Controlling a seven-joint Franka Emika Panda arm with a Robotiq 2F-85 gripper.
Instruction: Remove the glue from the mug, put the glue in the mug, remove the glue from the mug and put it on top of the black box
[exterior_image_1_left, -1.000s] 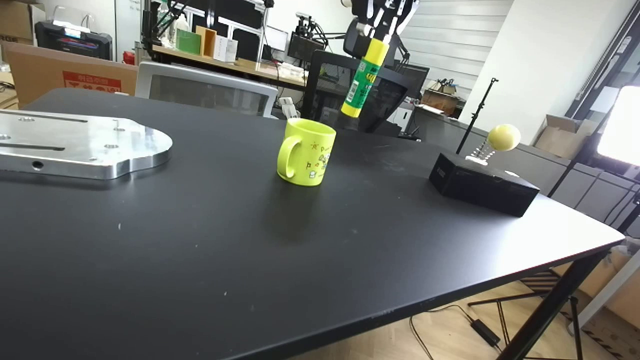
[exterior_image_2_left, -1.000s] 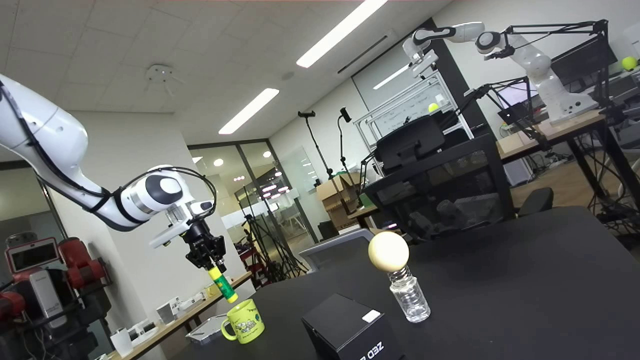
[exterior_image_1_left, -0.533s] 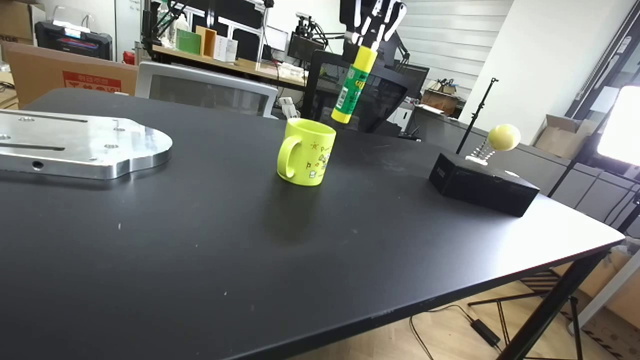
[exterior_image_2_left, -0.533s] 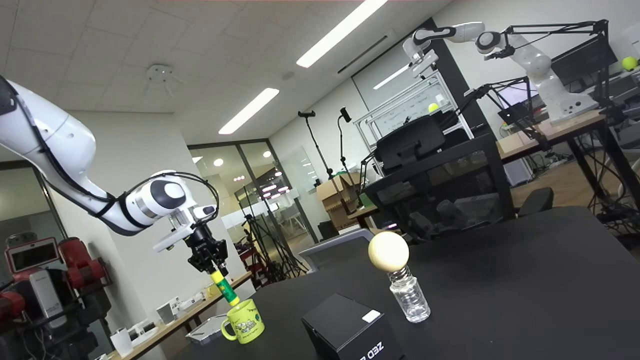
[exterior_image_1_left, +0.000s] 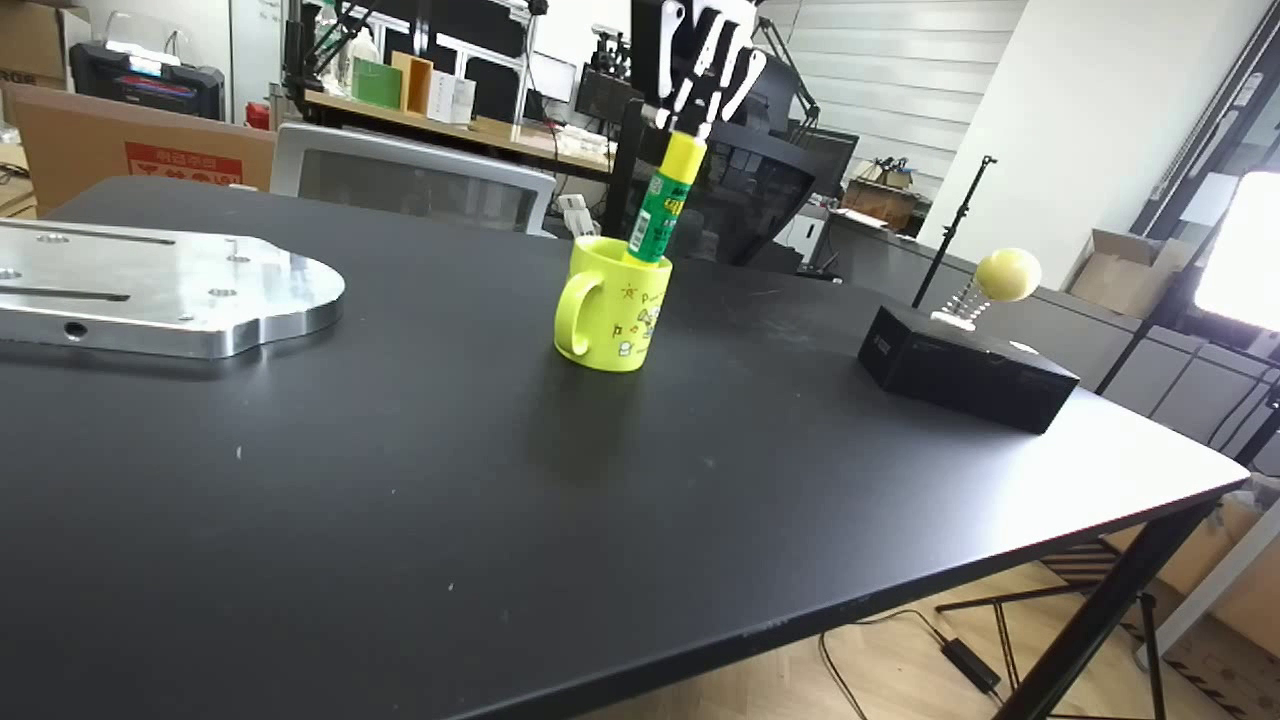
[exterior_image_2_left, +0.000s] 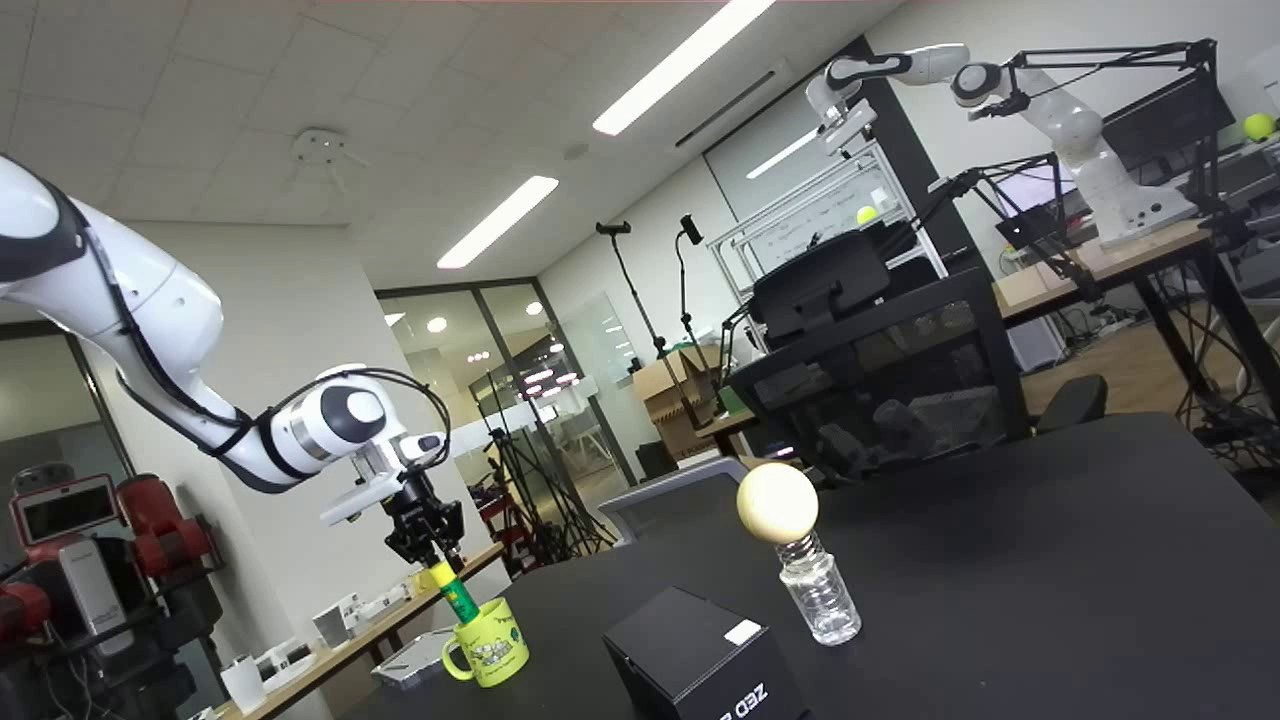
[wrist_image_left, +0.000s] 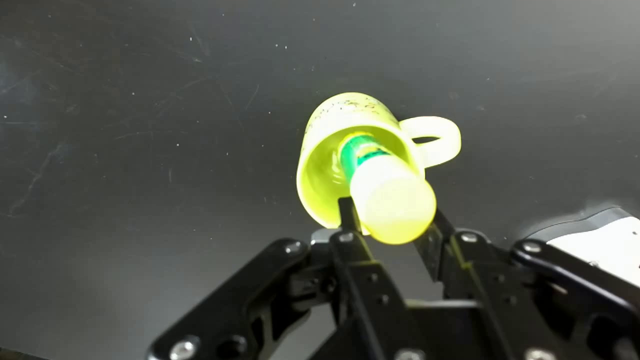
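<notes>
Black metal-looking end effector (wrist_image_left: 393, 211) clamped on tilted yellow-and-green plastic-looking cylindrical glue stick (exterior_image_1_left: 660, 205), lower end inside lime ceramic-looking round mug (exterior_image_1_left: 615, 312); I'd ease down along its lean, release once bottomed.

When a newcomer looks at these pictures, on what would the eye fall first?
Probably on the bright yellow-green mug on the dark table, with the gripper holding a glue stick partly inside it. Next, perhaps, on the pale ball on a clear stand near the black box.
</notes>
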